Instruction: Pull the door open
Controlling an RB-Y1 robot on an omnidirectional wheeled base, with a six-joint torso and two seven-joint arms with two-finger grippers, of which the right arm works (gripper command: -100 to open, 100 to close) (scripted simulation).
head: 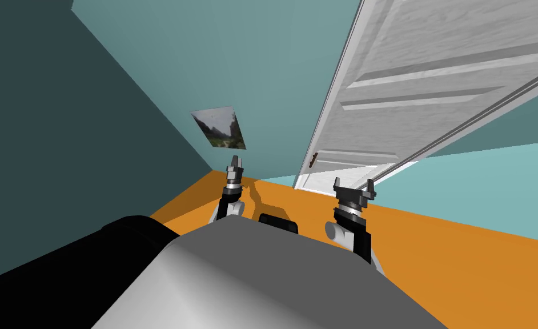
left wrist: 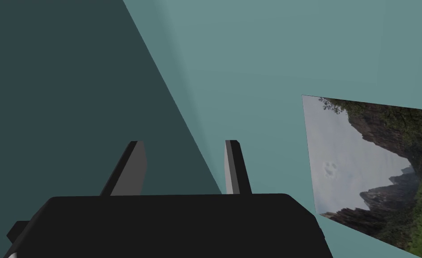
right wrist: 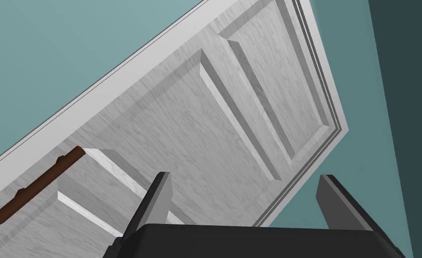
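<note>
White panelled door point(head: 433, 74) set in teal wall, ahead-right of the arms. Brown bar handle point(right wrist: 37, 183) near door's edge, long axis parallel to that edge. Right gripper point(right wrist: 246, 179) faces door panels, fingers wide, nothing held, handle off to one side, no contact. Left gripper point(left wrist: 185, 143) raised beside a wall picture point(left wrist: 376, 170), fingers narrowly parted, nothing between.

Left gripper point(head: 237, 160), right gripper point(head: 354, 183) (fingers apart), forward
</note>
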